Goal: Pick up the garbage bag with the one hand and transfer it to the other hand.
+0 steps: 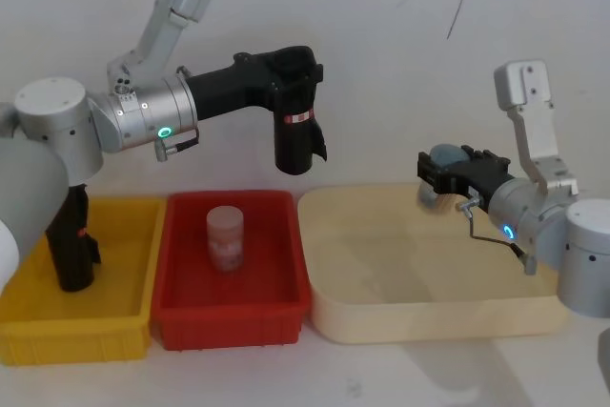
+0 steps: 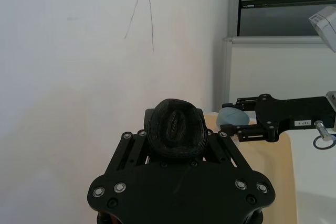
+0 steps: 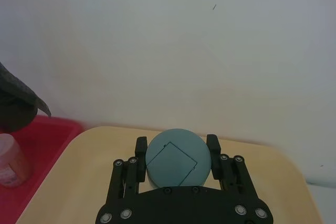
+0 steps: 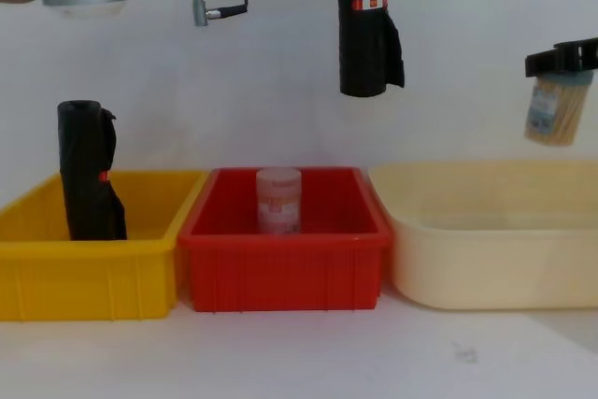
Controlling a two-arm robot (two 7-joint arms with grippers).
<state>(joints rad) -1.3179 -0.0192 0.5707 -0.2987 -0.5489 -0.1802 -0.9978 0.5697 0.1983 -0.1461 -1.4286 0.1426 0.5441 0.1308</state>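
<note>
**A:** Where is the garbage bag [image 4: 367,30]?

**B:** In the air, upright, above the far side of the red bin [image 1: 191,326] and well clear of it. The left gripper [image 1: 294,71], on the green-lit arm, clamps the roll's upper end, with its fingers pressed against opposite sides. The red-and-white label band [image 4: 373,3] sits just below the grip.

**A:** And the right gripper [image 3: 176,142]?

**B:** On the blue-lit arm, above the far part of the beige tray [image 1: 429,321], well apart from the bag. Its fingers are closed around a blue-lidded jar [image 4: 553,109], which hangs slightly tilted in the chest view.

**A:** What rests below?

**B:** A pink jar [image 1: 226,237] stands upright in the red bin. A second black roll [image 1: 71,245] stands in the yellow bin [image 1: 76,331], leftmost of the three containers.
</note>
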